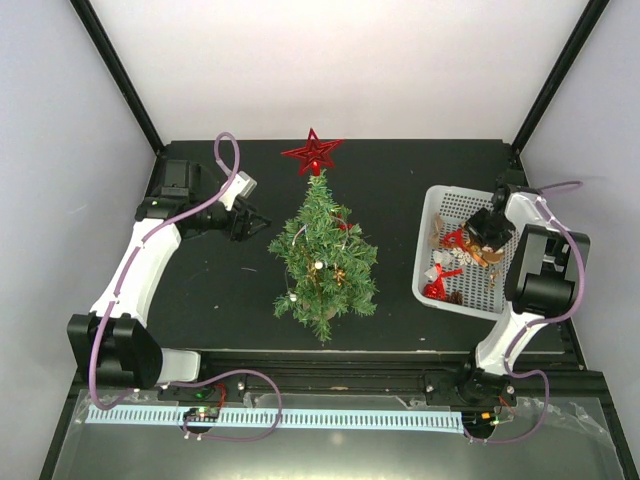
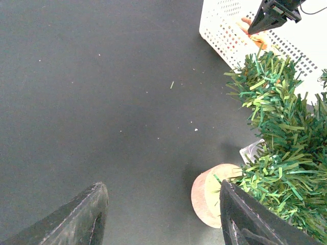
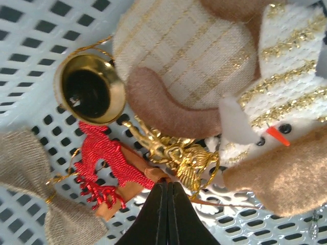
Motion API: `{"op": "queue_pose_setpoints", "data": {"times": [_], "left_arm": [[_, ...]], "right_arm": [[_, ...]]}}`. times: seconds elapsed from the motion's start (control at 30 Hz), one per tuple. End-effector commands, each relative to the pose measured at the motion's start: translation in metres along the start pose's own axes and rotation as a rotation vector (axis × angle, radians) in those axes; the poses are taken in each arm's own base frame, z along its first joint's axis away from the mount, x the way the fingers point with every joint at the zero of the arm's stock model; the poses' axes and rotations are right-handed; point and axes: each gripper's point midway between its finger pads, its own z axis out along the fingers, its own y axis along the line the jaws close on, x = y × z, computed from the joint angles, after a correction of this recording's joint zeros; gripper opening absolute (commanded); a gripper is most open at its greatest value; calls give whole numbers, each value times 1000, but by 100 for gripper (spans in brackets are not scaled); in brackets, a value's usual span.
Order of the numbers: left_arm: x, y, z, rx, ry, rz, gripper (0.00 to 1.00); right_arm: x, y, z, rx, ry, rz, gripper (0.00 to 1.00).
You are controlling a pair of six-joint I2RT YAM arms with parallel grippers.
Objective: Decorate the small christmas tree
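The small christmas tree [image 1: 322, 255] stands upright in the middle of the table [image 1: 200, 290], the left gripper [image 1: 245, 222] open just beside it. The right gripper [image 3: 167, 185] is fully closed inside the white basket [image 1: 424, 245], at an orange-brown ribbon [image 3: 173, 150]; if it pinches a thread, I cannot tell. The tree looks light and tippy, with soft branches: better steady its wooden base [image 2: 207, 196].

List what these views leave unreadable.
Right wrist view: whether the shut right hand pinches a thread; its tips cover that.
Top view: white basket contents, too small, partly under that hand.
Left wrist view: the small christmas tree, cut by the right edge.
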Motion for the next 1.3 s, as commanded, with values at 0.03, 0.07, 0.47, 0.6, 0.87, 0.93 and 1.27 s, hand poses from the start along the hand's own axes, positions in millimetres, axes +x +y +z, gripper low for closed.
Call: {"op": "queue_pose_setpoints", "data": {"times": [0.03,0.07,0.47,0.6,0.87,0.93,1.27], "left_arm": [[-10,-10,-8,25,-47,23,61],[-11,-10,-9,26,-50,26,61],[-30,-24,-20,66,-87,33,63],[-40,-29,-29,60,-100,51,63],[-48,-38,-43,33,-124,72,63],[-48,-39,-45,23,-125,71,63],[-42,-84,-87,91,-165,140,56]], "right_arm": [[-3,24,-39,-108,-69,-34,1],[-3,27,-49,-124,-82,-34,1],[25,-15,-165,5,-320,-62,1],[64,23,-217,-284,-380,-158,1],[172,65,-341,-717,-428,-524,1],[196,64,-365,-810,-410,-598,1],[271,60,-425,-1116,-220,-818,1]]}}
